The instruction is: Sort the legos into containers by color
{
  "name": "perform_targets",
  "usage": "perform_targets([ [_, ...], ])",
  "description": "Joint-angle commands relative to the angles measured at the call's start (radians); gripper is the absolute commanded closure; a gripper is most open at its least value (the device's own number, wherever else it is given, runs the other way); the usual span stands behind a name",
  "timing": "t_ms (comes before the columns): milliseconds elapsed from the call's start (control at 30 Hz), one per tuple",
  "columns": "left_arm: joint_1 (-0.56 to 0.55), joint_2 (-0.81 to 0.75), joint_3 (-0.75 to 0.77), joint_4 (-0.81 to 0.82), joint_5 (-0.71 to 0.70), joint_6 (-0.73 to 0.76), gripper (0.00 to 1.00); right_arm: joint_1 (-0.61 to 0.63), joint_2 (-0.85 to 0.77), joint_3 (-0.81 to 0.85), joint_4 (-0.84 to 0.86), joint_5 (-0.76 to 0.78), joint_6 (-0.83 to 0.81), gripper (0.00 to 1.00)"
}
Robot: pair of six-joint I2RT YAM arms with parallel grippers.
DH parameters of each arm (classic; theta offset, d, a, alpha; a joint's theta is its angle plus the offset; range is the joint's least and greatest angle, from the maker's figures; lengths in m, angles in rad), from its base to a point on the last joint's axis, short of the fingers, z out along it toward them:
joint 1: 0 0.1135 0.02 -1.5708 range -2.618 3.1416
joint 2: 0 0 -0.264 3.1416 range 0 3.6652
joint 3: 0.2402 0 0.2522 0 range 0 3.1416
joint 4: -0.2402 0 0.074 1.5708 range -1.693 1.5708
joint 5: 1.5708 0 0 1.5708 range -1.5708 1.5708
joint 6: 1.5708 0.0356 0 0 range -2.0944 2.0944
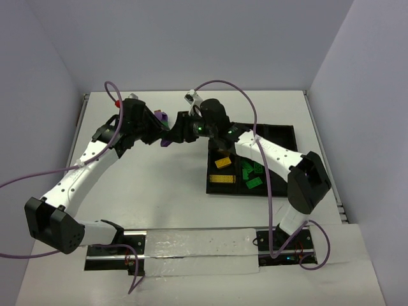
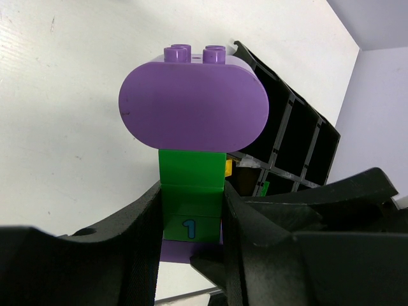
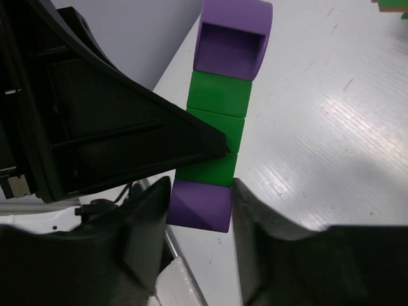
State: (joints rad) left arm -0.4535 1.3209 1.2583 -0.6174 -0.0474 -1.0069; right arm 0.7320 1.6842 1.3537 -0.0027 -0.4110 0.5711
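Both arms reach inward over the white worktop (image 1: pixel 159 191) and meet just left of the black tray (image 1: pixel 284 135), pincers facing each other. The left pincer (image 2: pixel 191 223) is clamped on the green middle of a purple-green-purple lego stack (image 3: pixel 215 95); the right pincer (image 3: pixel 201 207) is closed on its purple end. Yellow legos (image 1: pixel 222 162) and green legos (image 1: pixel 254 183) lie in separate tray compartments; the gripped green brick (image 2: pixel 191 167) bears a blue "1".

Smooth glossy plastic brick cluster (image 2: pixel 191 127); matt black plastic tray (image 1: pixel 280 137).
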Motion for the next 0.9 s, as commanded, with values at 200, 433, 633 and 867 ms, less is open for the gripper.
perform_targets([
  [200,-0.011,-0.013,0.033,0.028,-0.013,0.014,1.00,0.005,-0.037,-0.060,0.116,-0.008,0.054,1.00],
  [433,-0.010,-0.008,0.058,0.006,-0.061,0.030,1.00,-0.001,-0.137,-0.183,0.069,0.025,-0.003,1.00],
  [633,-0.010,0.001,0.059,0.012,-0.082,0.033,1.00,-0.012,-0.226,-0.216,-0.051,0.085,-0.074,1.00],
  [867,-0.010,0.013,0.042,0.017,-0.104,0.050,1.00,-0.035,-0.282,-0.221,-0.136,0.165,-0.101,1.00],
])
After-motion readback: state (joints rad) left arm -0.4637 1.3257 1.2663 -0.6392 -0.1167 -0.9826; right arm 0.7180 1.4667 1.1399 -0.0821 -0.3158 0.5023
